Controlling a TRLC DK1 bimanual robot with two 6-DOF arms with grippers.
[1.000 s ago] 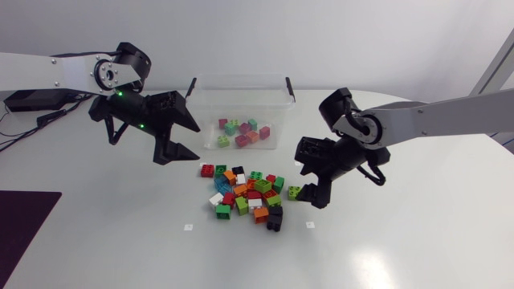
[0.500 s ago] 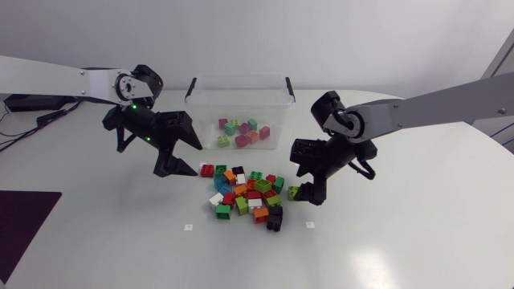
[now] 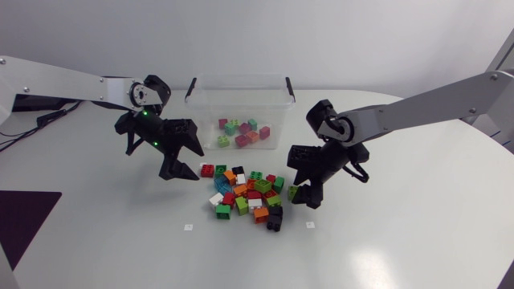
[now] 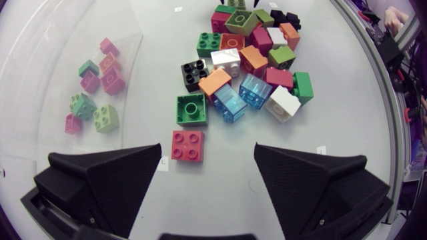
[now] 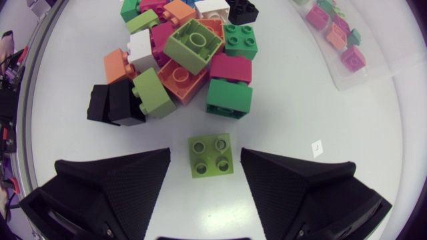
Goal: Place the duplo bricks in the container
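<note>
As the right jaws gape, a lime brick (studs up) lies between them.

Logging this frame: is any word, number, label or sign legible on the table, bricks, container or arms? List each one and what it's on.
No text can be read anywhere.
Two small white tags on the table: each bears a dark mark, too small to read.
Duplo bricks: no lettering legible on studs or sides.
Container: no label visible.
Arms: no print legible.
</note>
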